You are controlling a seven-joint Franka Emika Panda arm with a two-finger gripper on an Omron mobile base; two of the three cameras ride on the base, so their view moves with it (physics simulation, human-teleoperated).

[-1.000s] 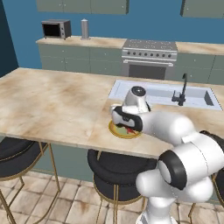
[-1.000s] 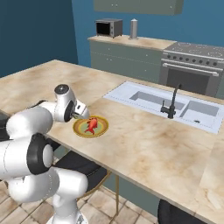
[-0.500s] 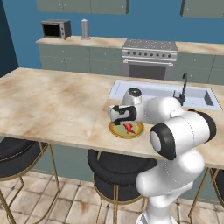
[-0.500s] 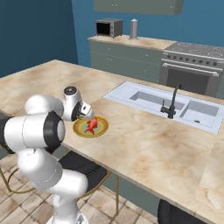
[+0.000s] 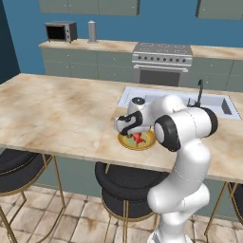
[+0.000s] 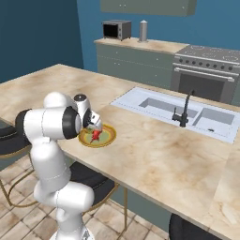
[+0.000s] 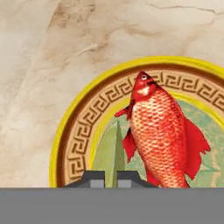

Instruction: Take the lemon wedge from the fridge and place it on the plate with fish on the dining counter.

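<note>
My gripper [image 7: 110, 180] hangs low over the near left part of the plate with fish [image 7: 78, 131], shut on the lemon wedge [image 7: 114, 151], a thin yellow-green sliver between the two tips. The red fish [image 7: 162, 135] lies just right of the wedge. From the base, the gripper [image 5: 125, 129] sits at the left edge of the plate [image 5: 148, 144] on the dining counter [image 5: 57, 109]. The right base view has the hand [image 6: 96, 125] just above the plate [image 6: 108, 136].
A sink [image 6: 187, 112] with a dark faucet [image 6: 182, 112] is set into the counter beyond the plate. Black stools [image 5: 118, 185] stand under the near edge. A stove [image 5: 161, 61] and a microwave [image 5: 60, 31] line the back wall.
The arm's elbow has swung up and over toward the plate. The hand has stayed at the plate's left side, a little lower, with the jaws still closed.
</note>
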